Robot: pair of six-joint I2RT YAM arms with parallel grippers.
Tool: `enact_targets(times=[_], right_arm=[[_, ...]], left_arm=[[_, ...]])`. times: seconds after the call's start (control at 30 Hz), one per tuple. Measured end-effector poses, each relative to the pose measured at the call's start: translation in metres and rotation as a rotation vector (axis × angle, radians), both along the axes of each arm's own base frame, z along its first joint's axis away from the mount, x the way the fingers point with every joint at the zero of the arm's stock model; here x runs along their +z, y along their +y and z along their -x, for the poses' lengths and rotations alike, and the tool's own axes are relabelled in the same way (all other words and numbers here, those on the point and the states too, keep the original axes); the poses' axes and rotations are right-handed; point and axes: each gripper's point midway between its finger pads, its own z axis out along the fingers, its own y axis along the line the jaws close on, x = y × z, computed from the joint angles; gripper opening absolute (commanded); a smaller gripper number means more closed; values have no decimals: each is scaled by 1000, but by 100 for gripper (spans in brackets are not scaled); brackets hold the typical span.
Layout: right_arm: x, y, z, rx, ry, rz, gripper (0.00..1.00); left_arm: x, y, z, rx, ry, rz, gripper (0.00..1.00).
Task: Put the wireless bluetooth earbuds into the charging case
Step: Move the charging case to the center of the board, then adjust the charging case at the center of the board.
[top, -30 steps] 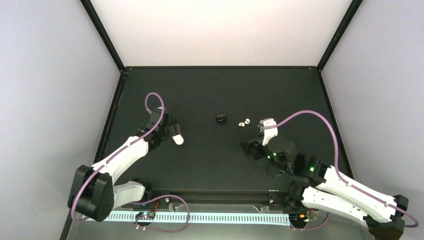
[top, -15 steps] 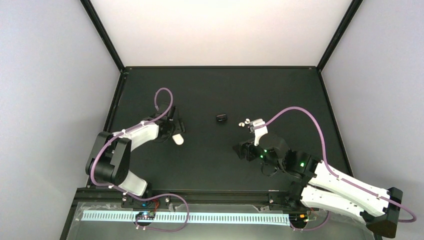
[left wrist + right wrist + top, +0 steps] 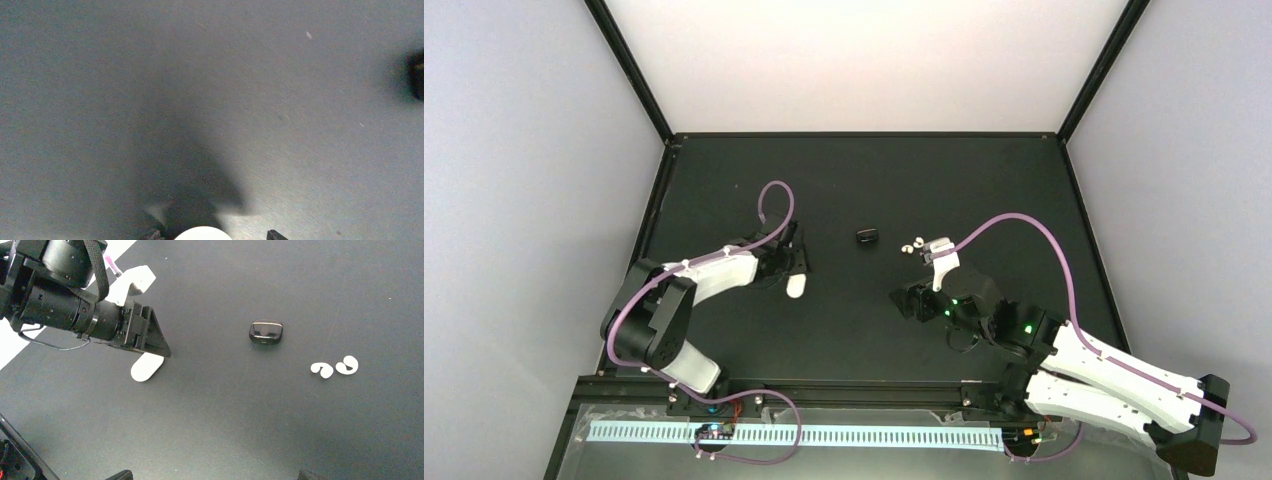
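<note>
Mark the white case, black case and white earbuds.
white case [image 3: 146, 366]: right wrist view, centre of its top.
black case [image 3: 265, 332]: right wrist view, centre of its top.
white earbuds [image 3: 347, 365]: right wrist view, body of one bud.

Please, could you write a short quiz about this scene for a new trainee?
1. True or false: the white earbuds lie on the table, outside the black case.
2. How many white earbuds are visible? A one, B two, C four.
3. Fill in: the right gripper is ____.
Key: 1 true; 2 B; 3 open.
</note>
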Motion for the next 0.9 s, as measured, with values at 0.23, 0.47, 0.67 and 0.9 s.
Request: enact_targets(times=[0.23, 0.47, 0.67, 0.9], right_arm=[[-2, 1, 0, -1, 5, 7, 86], [-21, 16, -3, 30, 56, 53, 85], [-38, 56, -8, 103, 132, 69, 81], [-84, 152, -4, 224, 268, 128, 79]], left_arm=[[2, -34, 18, -59, 12, 41, 70], [39, -20, 37, -41, -23, 65, 99], [140, 5, 47, -25, -283, 105, 99], [237, 44, 83, -25, -623, 110, 99]])
